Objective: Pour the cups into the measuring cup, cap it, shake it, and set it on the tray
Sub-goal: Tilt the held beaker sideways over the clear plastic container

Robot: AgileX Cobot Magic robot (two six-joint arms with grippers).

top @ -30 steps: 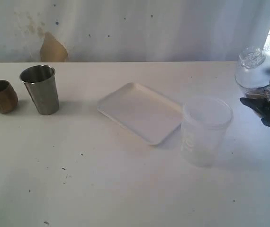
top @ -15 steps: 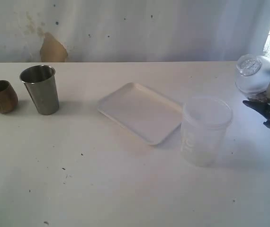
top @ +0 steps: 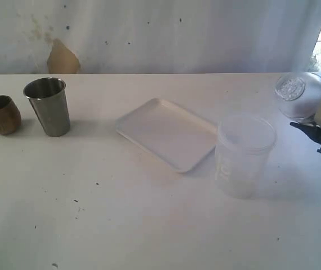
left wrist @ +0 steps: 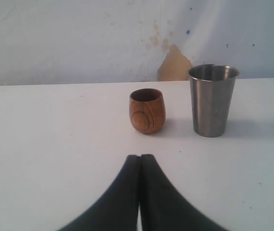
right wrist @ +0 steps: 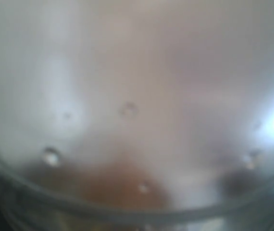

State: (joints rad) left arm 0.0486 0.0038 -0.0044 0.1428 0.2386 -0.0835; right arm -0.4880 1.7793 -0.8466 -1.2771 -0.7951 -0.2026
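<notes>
At the far right, held above the table, is a clear plastic vessel, the measuring cup (top: 300, 94), tipped on its side with one round end facing the exterior view. My right gripper (top: 312, 104) is shut on it. In the right wrist view the measuring cup (right wrist: 137, 106) fills the picture, blurred, with droplets and a brownish patch inside; its fingers and any marks are hidden. The wooden cup (top: 1, 114) and the steel tumbler (top: 48, 106) stand upright at the left. My left gripper (left wrist: 140, 156) is shut and empty, short of the wooden cup (left wrist: 147, 110) and tumbler (left wrist: 213, 100). The white tray (top: 169, 133) lies mid-table.
A wider frosted plastic tub (top: 244, 154) stands just right of the tray, between it and the right gripper. A wall with a tan patch (top: 63, 58) runs along the table's far edge. Small dark specks dot the near tabletop.
The right gripper has turned the measuring cup from near upright to lying tilted, its round end now facing the camera, and has drawn slightly right. Cups, tray and tub have not moved.
</notes>
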